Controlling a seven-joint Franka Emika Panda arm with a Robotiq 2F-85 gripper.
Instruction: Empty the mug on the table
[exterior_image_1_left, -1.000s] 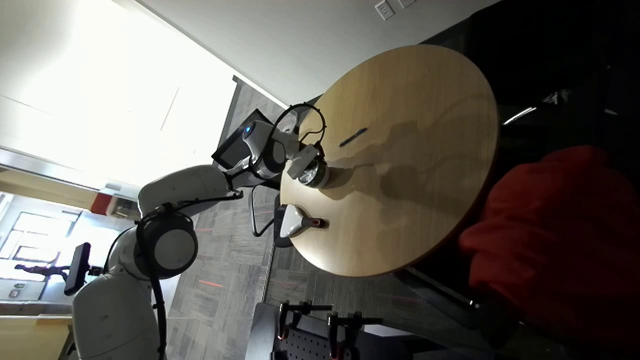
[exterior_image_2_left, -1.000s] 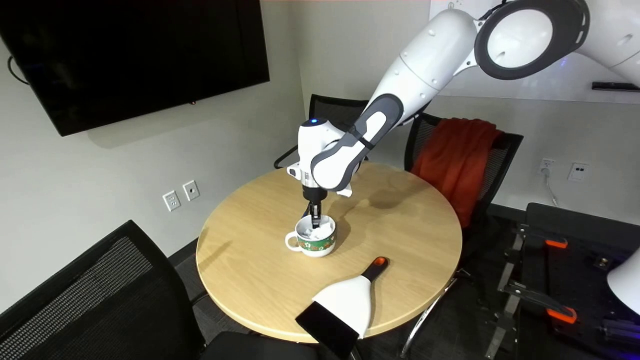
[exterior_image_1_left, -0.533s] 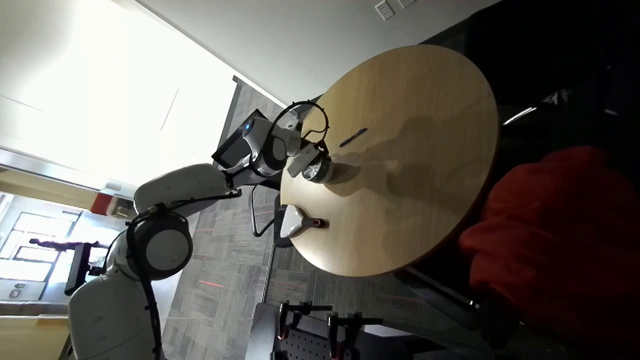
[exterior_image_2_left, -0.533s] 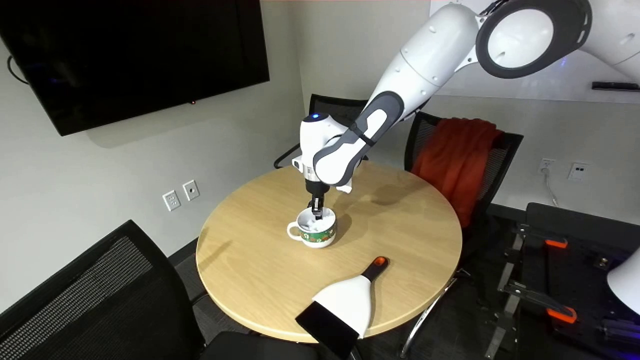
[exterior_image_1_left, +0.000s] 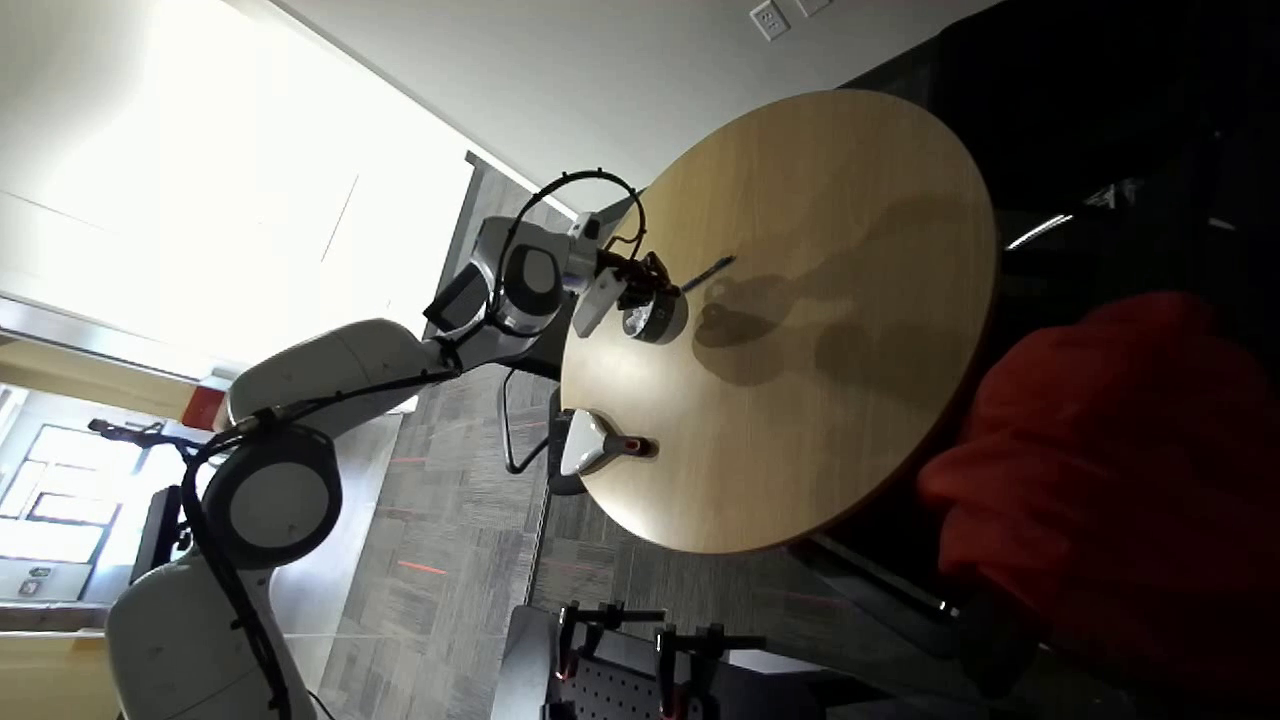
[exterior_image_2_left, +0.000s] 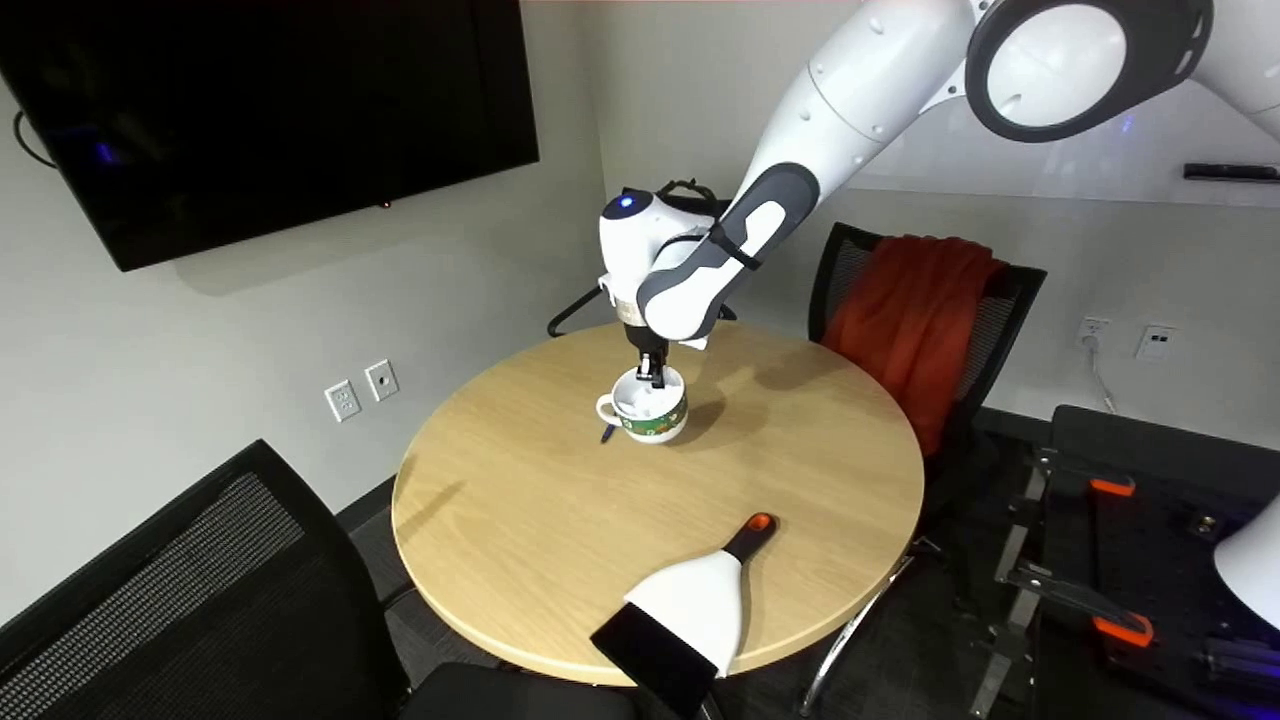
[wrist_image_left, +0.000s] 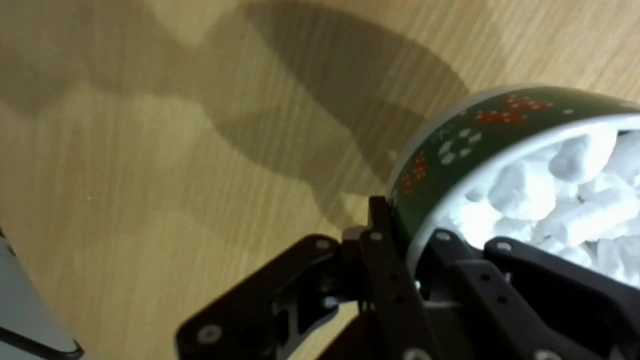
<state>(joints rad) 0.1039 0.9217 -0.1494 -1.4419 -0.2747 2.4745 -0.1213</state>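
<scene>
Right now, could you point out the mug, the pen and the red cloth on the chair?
Mug (exterior_image_2_left: 655, 426), in an exterior view: on its green patterned band.
Pen (exterior_image_1_left: 710, 272), in an exterior view: midway along its visible barrel.
Red cloth (exterior_image_2_left: 915, 320), in an exterior view: on its hanging folds.

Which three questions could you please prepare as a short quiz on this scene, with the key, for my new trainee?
1. Multiple choice: what is inside the green-banded mug?
A) dark coffee
B) white lumps
C) steel bolts

2. True or false: the pincer is gripping the mug only by its handle.

3. Fill in the gap: the red-orange cloth is draped over a ____.

Key
1. B
2. False; it is closed on the mug's wall, from inside and outside.
3. mesh-backed chair
</scene>
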